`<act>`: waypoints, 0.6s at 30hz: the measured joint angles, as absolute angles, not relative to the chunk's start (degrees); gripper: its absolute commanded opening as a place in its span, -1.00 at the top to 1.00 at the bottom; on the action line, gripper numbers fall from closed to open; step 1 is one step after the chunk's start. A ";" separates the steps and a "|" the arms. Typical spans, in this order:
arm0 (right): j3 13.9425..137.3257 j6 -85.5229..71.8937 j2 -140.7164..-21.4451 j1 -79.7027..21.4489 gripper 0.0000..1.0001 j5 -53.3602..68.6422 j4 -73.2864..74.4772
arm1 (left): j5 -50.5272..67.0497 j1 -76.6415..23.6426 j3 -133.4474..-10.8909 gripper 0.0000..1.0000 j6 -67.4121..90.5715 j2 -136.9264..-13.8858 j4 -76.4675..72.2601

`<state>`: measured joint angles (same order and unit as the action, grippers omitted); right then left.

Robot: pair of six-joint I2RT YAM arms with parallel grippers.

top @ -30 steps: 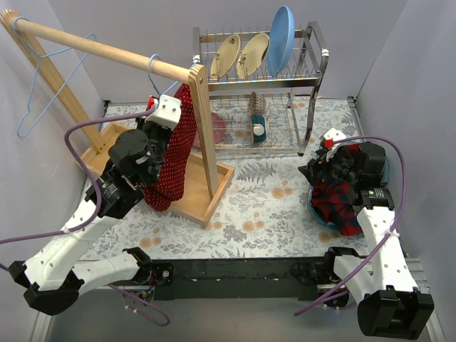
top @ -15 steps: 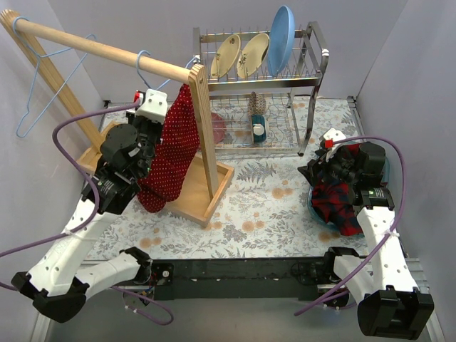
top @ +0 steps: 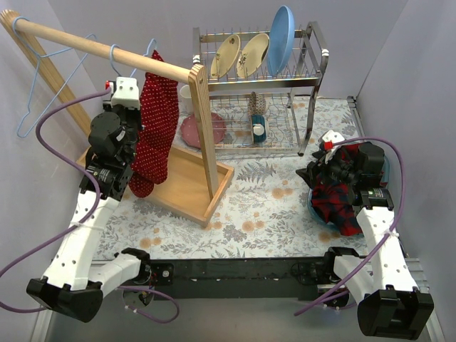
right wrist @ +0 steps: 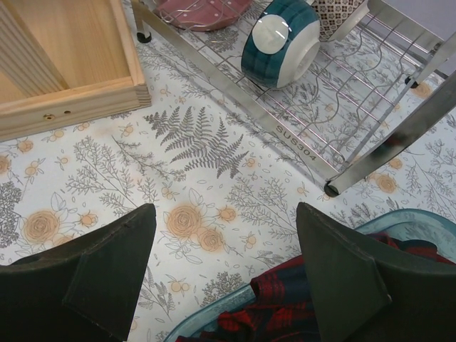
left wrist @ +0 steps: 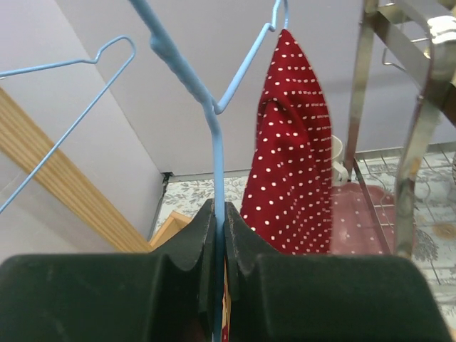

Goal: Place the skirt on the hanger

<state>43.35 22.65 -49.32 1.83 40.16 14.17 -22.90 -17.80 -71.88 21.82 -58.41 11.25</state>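
Observation:
The red polka-dot skirt (top: 152, 132) hangs on a light blue wire hanger (top: 114, 60) whose hook is over the wooden rail (top: 107, 51). In the left wrist view the skirt (left wrist: 296, 157) hangs to the right of the hanger wire (left wrist: 217, 153). My left gripper (left wrist: 219, 235) is shut on the hanger's wire below its neck; from above the gripper (top: 121, 96) is just left of the skirt. My right gripper (right wrist: 224, 246) is open and empty, over the edge of the teal basket (right wrist: 214, 313) holding the plaid shirt (top: 335, 196).
A second blue hanger (top: 39, 78) hangs at the rail's left end. The wooden rack base (top: 189, 189) sits left of centre. A metal dish rack (top: 260, 85) with plates, a pink plate (top: 203, 130) and a teal bowl (right wrist: 279, 43) stands behind.
My left arm has carried the hanger and skirt leftward along the rail, away from the upright post. The right arm has not moved.

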 measured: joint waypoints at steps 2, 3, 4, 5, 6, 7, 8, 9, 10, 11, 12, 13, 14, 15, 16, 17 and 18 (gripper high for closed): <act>43.35 22.68 -49.19 1.83 -0.74 40.75 14.59 | -22.06 -15.46 -71.44 1.00 22.81 -58.61 10.17; 43.35 22.68 -49.08 1.83 -0.73 40.99 14.87 | -21.91 -14.46 -71.16 1.00 23.24 -58.70 9.54; 43.35 22.68 -48.97 1.83 -0.73 41.21 15.03 | -21.63 -13.41 -70.83 1.00 23.68 -58.83 8.78; 43.35 22.68 -48.86 1.83 -0.73 41.41 15.09 | -21.34 -12.47 -70.63 1.00 24.12 -58.96 8.10; 43.35 22.68 -48.71 1.83 -0.73 41.69 15.22 | -21.23 -11.60 -70.41 1.00 24.56 -59.11 7.51; 43.35 22.68 -48.56 1.83 -0.73 41.93 15.29 | -20.99 -10.61 -70.15 1.00 25.02 -59.27 6.76; 43.35 22.68 -48.45 1.83 -0.74 42.22 15.33 | -20.53 -9.63 -70.02 1.00 25.58 -59.48 6.13; 43.35 22.68 -48.31 1.83 -0.73 42.44 15.40 | -20.21 -8.64 -69.97 1.00 26.15 -59.72 5.58; 43.35 22.68 -48.18 1.83 -0.74 42.63 15.49 | -19.81 -7.70 -69.89 1.00 26.70 -59.96 5.10; 43.35 22.68 -48.07 1.83 -0.73 42.74 15.55 | -19.53 -7.03 -69.87 1.00 27.11 -60.18 4.75; 43.35 22.68 -47.97 1.83 -0.73 42.96 15.70 | -19.11 -6.20 -69.87 1.00 27.64 -60.47 4.29; 43.35 22.68 -47.81 1.83 -0.73 43.16 15.81 | -18.72 -5.43 -69.87 1.00 28.18 -60.84 3.90; 43.35 22.68 -47.68 1.83 -0.74 43.35 15.97 | -18.28 -4.71 -69.89 1.00 28.71 -61.28 3.42; 43.35 22.68 -47.53 1.83 -0.74 43.57 16.14 | -17.65 -4.01 -69.91 1.00 29.41 -61.76 2.92; 43.35 22.68 -47.40 1.83 -0.73 43.75 16.21 | -17.04 -3.36 -70.04 1.00 30.06 -62.28 2.48; 43.35 22.68 -47.31 1.83 -0.73 43.83 16.23 | -16.51 -2.72 -70.26 1.00 30.74 -62.81 2.17; 43.35 22.68 -47.27 1.83 -0.73 43.94 16.23 | -15.94 -2.13 -70.39 1.00 31.53 -63.24 1.89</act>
